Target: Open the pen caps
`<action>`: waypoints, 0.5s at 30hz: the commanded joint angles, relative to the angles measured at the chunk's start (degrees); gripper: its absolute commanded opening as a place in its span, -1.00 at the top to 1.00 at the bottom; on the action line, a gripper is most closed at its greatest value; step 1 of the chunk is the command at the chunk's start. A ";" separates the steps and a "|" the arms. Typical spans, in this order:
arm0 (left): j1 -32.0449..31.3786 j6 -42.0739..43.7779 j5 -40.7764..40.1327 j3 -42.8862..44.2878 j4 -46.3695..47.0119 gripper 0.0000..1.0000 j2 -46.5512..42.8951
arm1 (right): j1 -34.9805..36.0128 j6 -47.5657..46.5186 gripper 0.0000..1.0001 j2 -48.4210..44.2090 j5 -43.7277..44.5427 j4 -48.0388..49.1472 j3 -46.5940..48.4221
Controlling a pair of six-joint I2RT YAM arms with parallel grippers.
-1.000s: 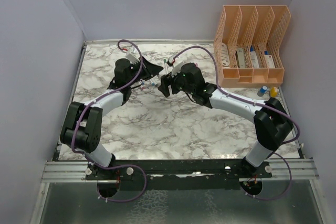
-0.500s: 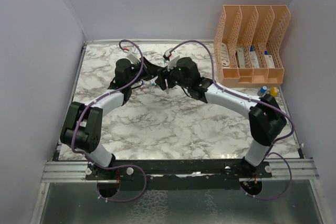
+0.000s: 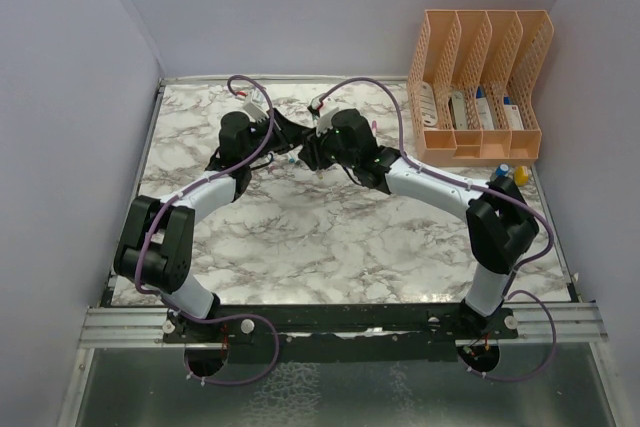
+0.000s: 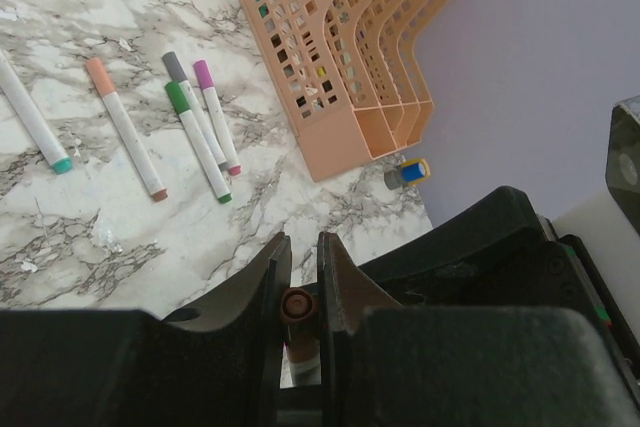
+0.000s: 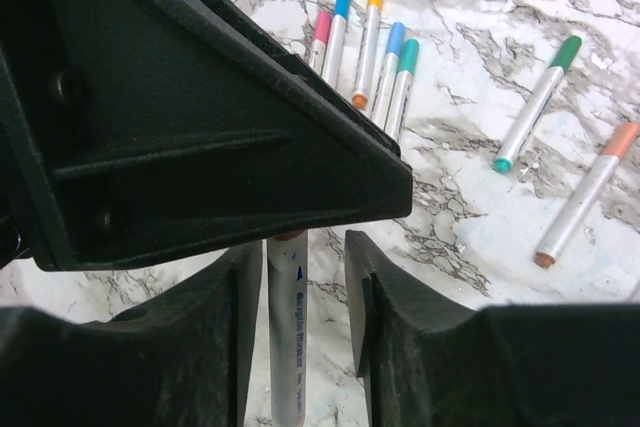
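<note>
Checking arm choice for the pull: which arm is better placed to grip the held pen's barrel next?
Right. The right tool straddles the white pen barrel, jaws apart, so it likely only needs to close; the left tool is shut on the brown cap.

Lavender walls [image 3: 300, 7]; marble-patterned table [image 3: 330, 237]; even light.

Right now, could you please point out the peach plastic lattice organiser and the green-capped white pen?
peach plastic lattice organiser [image 4: 320, 57], left wrist view, lattice side wall.
green-capped white pen [image 4: 201, 146], left wrist view, middle of barrel.
</note>
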 commanded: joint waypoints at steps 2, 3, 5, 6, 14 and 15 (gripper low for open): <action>-0.63 1.12 1.26 -0.29 1.79 1.00 -1.75 | 0.42 0.39 0.32 1.07 0.57 0.04 2.19; -0.69 1.17 1.26 -0.30 1.77 1.00 -1.67 | 0.38 0.40 0.35 1.06 0.55 0.04 2.31; -0.80 1.24 1.26 -0.28 1.78 1.00 -1.51 | 0.42 0.35 0.43 1.15 0.61 -0.09 2.50; -0.85 1.19 1.31 -0.27 1.77 1.00 -1.41 | 0.46 0.39 0.48 1.23 0.63 -0.20 2.65; -1.25 1.85 0.95 -0.27 1.79 1.00 -1.27 | 0.42 0.30 0.97 1.09 0.80 -1.14 2.69; -1.22 1.91 0.74 -0.28 1.80 1.00 -1.31 | 0.41 0.26 0.97 0.98 0.81 -1.23 2.60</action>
